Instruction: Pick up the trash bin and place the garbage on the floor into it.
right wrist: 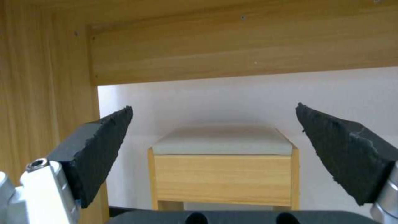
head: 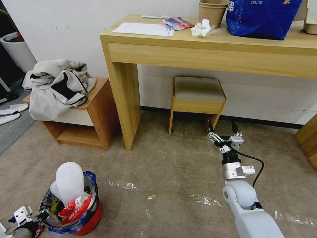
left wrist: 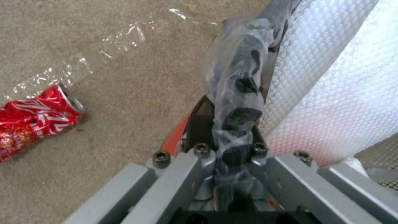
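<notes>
Two grippers noted. Beige low-pile carpet floor (head: 171, 172) crossed by worn translucent tape. Light wooden desk (head: 204, 49) against the wall, small cushioned stool (head: 197, 96) under it. Small round red trash bin (head: 89, 221) with clear plastic liner sits on the carpet at lower left, white flat slipper (head: 69, 181) and red wrappers (head: 74, 208) inside. Left gripper (left wrist: 234, 124) clamped on its bagged rim. Right gripper (head: 224, 137) hovers near the stool, jaws wide, empty. Crushed red can (left wrist: 37, 116) lies on the carpet near the bin.

The left gripper (head: 39, 216) is gripping the bin (head: 86, 222) rim, a slipper (head: 69, 181) sticking out. The right gripper (head: 223, 129), fingers spread, is pointing at the stool (head: 198, 94).
</notes>
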Robot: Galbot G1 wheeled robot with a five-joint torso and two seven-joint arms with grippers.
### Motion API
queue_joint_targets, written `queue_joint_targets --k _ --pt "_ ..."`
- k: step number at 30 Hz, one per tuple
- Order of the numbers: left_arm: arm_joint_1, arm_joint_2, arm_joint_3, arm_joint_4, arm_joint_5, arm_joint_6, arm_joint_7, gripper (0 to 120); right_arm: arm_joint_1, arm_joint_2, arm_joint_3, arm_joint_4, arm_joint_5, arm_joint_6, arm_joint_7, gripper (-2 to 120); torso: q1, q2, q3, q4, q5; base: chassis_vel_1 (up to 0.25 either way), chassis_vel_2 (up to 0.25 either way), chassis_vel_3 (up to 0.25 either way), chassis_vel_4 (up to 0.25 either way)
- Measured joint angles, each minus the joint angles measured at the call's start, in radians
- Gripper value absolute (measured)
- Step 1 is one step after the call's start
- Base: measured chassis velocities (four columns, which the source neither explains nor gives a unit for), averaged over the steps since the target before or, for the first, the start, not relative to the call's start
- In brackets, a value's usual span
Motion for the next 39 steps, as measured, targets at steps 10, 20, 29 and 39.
queue_joint_targets --k 10,20,29,39 --pt "-0.015 0.003 0.001 0.022 0.005 -0.002 0.0 0 0.009 -0.001 -0.005 -0.007 0.001 0.001 0.0 100 0.0 0.0 0.0 0.0001 0.0002 0.0 0.0 0.0 0.0" --pt "-0.013 0.0 0.002 0.019 0.02 -0.009 0.004 0 0.012 0.0 -0.009 -0.013 0.001 0.003 -0.001 100 0.0 0.0 0.0 -0.0001 -0.0002 0.0 0.0 0.0 0.0" --pt "-0.003 -0.008 0.001 0.003 0.041 -0.017 0.025 9 0.013 0.0 -0.008 -0.014 0.001 0.005 -0.001 100 0.0 0.0 0.0 -0.0001 -0.0002 0.0 0.0 0.0 0.0" --pt "0.008 -0.016 -0.006 -0.03 0.053 -0.03 0.041 42 0.014 -0.001 -0.006 -0.017 0.003 0.007 -0.001 100 0.0 0.0 0.0 0.0 0.0 0.0 0.0 0.0 0.0"
